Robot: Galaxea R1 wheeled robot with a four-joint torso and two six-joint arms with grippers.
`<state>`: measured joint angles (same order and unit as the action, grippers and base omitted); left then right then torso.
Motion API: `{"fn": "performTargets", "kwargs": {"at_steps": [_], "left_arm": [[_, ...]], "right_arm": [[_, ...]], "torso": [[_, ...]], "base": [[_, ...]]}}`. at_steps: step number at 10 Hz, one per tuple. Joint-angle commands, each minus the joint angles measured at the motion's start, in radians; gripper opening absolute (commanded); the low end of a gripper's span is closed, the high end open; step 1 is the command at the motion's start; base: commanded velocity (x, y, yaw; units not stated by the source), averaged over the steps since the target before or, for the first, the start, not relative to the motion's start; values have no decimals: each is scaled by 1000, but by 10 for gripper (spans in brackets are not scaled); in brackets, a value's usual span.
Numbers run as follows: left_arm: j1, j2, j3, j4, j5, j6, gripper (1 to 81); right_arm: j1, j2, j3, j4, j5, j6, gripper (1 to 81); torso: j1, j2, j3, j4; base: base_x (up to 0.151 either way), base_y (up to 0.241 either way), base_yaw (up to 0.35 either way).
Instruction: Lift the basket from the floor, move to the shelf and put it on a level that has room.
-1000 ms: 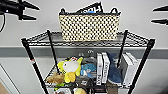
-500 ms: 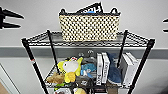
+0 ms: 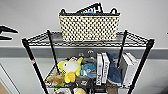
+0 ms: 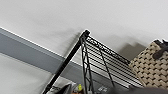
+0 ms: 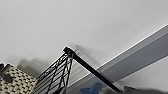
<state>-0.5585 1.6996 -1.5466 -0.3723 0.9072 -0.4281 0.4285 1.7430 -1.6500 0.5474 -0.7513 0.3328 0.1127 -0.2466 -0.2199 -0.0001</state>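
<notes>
- Basket (image 3: pixel 89 27) stands upright on the top level (image 3: pixel 47 40) of the shelf (image 3: pixel 30 56), central, toward the rear edge.
- Left pincer (image 3: pixel 6 33) at the shelf's left side, apart from the basket; open.
- Tier below carries a yellow plush toy (image 3: pixel 70 70) near the left edge and white boxes (image 3: pixel 102 68) toward the right.

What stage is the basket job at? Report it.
Done: the basket stands on the shelf's top wire level, off the floor. In hand: the left gripper sits apart from the basket, to its left. Left: nothing visible, beyond clearing the arms.
</notes>
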Motion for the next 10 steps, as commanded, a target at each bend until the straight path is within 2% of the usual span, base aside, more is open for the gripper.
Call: {"fn": "performTargets", "kwargs": {"at_steps": [1, 4, 7, 10], "left_arm": [[-18, -7, -33, 136, 2, -6, 811], [50, -43, -63, 187, -2, -3, 811], [251, -46, -72, 208, -22, -3, 811], [487, -21, -76, 233, -160, -3, 811]], "right_arm": [[13, 45, -46, -93, -46, 8, 811], [-125, 51, -92, -142, -51, 8, 811], [-303, 74, -141, -158, -48, -3, 811], [-503, 127, -210, -161, -8, -8, 811]], "torso": [[0, 0, 0, 0], [0, 0, 0, 0], [0, 0, 0, 0], [0, 0, 0, 0]], "base": [[0, 0, 0], [0, 0, 0], [0, 0, 0], [0, 0, 0]]}}
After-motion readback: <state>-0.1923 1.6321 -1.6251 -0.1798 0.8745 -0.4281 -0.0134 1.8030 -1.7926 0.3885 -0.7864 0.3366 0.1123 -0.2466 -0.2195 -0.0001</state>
